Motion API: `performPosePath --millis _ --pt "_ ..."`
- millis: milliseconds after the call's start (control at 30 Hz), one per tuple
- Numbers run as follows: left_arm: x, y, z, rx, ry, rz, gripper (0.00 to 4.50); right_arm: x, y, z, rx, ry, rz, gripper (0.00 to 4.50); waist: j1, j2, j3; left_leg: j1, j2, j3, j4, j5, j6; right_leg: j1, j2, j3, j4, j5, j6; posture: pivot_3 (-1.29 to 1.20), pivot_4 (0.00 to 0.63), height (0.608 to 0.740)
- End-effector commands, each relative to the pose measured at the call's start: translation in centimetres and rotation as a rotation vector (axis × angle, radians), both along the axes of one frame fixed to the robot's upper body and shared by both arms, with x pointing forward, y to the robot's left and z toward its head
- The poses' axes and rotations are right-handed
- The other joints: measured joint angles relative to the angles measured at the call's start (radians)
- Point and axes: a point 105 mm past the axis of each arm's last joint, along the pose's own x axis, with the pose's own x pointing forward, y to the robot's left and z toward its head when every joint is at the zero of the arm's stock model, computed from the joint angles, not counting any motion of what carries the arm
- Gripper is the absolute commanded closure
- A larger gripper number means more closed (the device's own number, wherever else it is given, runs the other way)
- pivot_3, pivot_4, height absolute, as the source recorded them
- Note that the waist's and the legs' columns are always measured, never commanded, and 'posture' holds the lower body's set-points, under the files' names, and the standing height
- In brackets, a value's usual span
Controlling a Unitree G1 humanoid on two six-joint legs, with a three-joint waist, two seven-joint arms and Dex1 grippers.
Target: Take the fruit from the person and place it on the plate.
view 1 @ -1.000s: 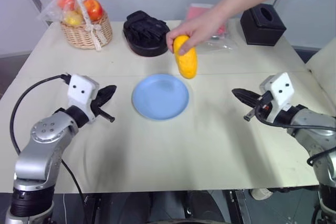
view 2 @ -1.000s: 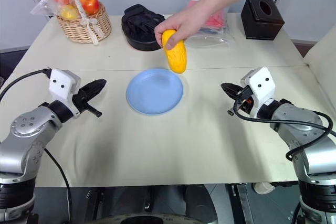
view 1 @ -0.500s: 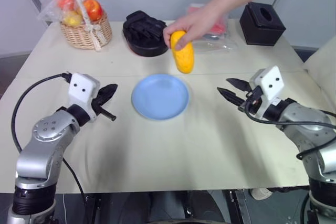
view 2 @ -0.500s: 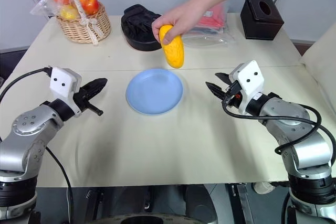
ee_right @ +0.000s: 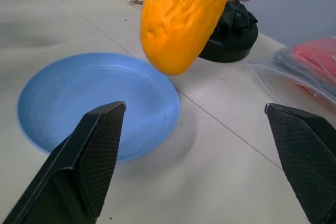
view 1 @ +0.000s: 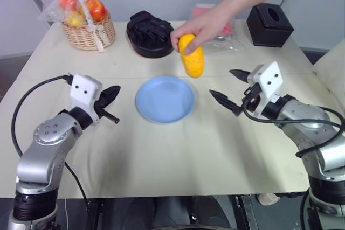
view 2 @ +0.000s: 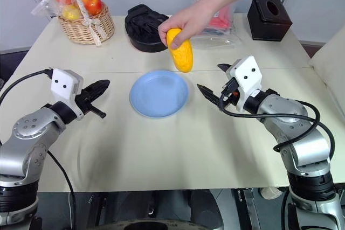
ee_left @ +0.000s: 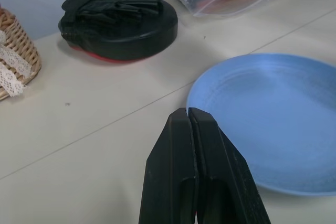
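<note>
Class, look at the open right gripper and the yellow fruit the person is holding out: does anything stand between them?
Nothing visible does. The right gripper, jaws wide apart, faces the fruit across bare table. The person's hand grips only the fruit's upper end, leaving its lower part free above the far edge of the plate.

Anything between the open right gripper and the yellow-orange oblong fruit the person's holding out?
Nothing. In the right eye view the right gripper has only bare cream table toward the yellow-orange oblong fruit in the person's hand; the light blue round plate sits aside.
</note>
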Motion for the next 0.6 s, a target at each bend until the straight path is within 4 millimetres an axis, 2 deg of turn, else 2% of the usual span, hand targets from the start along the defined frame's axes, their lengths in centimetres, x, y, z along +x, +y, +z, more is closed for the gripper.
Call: performPosePath --millis 33,600 --pt "-0.27 -0.28 1.17 0.005 -0.048 -0.010 4.50 -0.09 0.18 0.91 0.000 -0.040 0.003 0.02 -0.001 0.000 0.000 0.000 0.000 0.000 0.000 0.000 0.000 0.000 0.000 0.000 0.000 0.000 0.000 0.00 0.150 0.740" --pt "-0.27 -0.28 1.17 0.005 -0.048 -0.010 4.50 -0.09 0.18 0.91 0.000 -0.040 0.003 0.02 -0.001 0.000 0.000 0.000 0.000 0.000 0.000 0.000 0.000 0.000 0.000 0.000 0.000 0.000 0.000 0.00 0.150 0.740"
